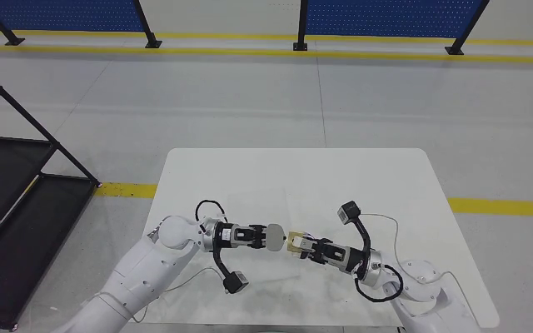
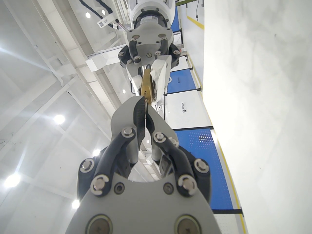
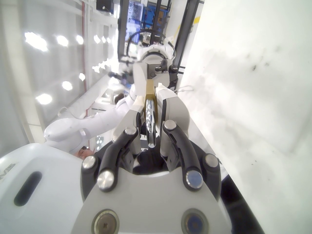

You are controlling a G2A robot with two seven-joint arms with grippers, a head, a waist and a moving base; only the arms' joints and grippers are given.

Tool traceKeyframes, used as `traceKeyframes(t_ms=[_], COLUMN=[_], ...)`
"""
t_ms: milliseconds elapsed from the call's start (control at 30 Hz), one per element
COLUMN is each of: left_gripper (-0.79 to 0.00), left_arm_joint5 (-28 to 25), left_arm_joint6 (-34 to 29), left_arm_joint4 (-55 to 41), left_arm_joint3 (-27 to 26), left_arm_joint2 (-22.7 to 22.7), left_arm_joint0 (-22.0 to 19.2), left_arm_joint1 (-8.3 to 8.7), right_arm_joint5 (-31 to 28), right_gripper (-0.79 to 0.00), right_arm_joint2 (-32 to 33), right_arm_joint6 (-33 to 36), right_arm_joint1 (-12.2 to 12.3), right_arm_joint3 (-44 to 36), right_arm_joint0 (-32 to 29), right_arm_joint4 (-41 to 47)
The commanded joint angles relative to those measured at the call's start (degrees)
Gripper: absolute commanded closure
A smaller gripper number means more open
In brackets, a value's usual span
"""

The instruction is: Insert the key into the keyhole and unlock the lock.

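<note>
The big white tabletop (image 1: 375, 183) takes up the middle of the room. A black rack (image 1: 33, 208) stands on the floor off to one side of it.

Two white arms come in over the near edge of the tabletop. The left arm (image 1: 179, 237) and the right arm (image 1: 408, 275) point at each other, and their ends meet in the middle. Both are held up in the air above the tabletop.

The right claw (image 1: 301, 245) is squeezed tight on the lock (image 3: 149, 93). The lock is small and gold, with a shiny silver loop. The loop end sits back inside the right claw, and the flat gold end sticks out toward the left claw. One white finger (image 2: 159, 74) presses on each side of the lock.

The left claw (image 1: 273, 237) is squeezed almost all the way closed. Its black pads (image 2: 139, 113) pinch the key (image 2: 146, 102). The key is thin and silver, and just a little bit of it pokes out past the pads. Its tip touches the flat end of the lock. I cannot tell how far it has gone into the keyhole.
</note>
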Motion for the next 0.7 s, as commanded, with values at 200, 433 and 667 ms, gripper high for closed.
traceKeyframes(t_ms=[200,433,667], left_gripper=[0.000,0.000,-0.046], left_arm_joint5=[0.0,0.2,0.1], left_arm_joint6=[1.1,1.9,2.6], left_arm_joint4=[-1.2,-2.0,-2.6], left_arm_joint3=[0.2,0.7,1.3], left_arm_joint2=[0.3,0.6,0.9], left_arm_joint0=[-0.2,-0.5,-0.8], left_arm_joint1=[-0.10,-0.21,-0.34], right_arm_joint5=[0.0,-0.1,-0.1], right_gripper=[0.000,0.000,0.000], right_arm_joint2=[-0.2,-0.2,-0.3], right_arm_joint6=[0.2,0.2,0.1], right_arm_joint1=[0.2,0.3,0.5], right_arm_joint3=[0.0,0.0,0.0], right_arm_joint0=[0.1,0.1,0.1], right_arm_joint4=[0.1,0.2,0.3])
